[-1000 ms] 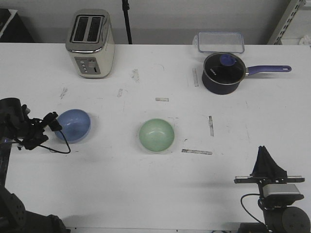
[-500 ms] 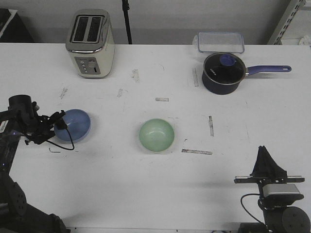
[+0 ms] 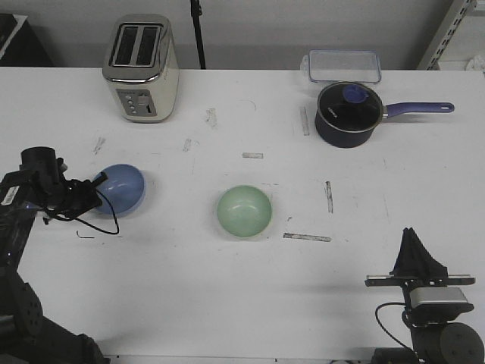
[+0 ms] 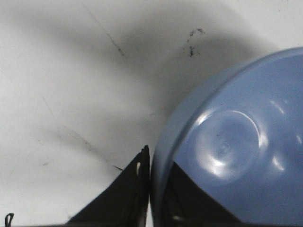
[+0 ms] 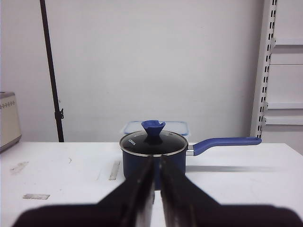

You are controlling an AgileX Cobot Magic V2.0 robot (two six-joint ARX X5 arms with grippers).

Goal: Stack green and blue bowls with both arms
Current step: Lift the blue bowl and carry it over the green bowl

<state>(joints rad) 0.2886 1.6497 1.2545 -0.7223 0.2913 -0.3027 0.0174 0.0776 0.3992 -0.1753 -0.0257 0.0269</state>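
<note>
The blue bowl [image 3: 125,189] sits tilted at the left of the table, its left rim raised. My left gripper [image 3: 97,196] is shut on that rim, one finger outside the wall and one inside. In the left wrist view the blue bowl [image 4: 236,142] fills the right half of the picture and the left gripper [image 4: 156,161] pinches its edge. The green bowl [image 3: 244,211] stands upright and alone at the table's middle. My right gripper [image 3: 413,243] rests at the near right edge, shut and empty; in the right wrist view the right gripper [image 5: 157,161] points toward the saucepan.
A toaster [image 3: 141,68] stands at the back left. A dark navy saucepan [image 3: 347,114] with a lid and purple handle stands at the back right, also in the right wrist view [image 5: 154,156]. A clear plastic container [image 3: 343,64] lies behind it.
My left gripper moved right onto the blue bowl's left rim and closed on it. The bowl shifted slightly right and tilted. The right arm has not moved.
</note>
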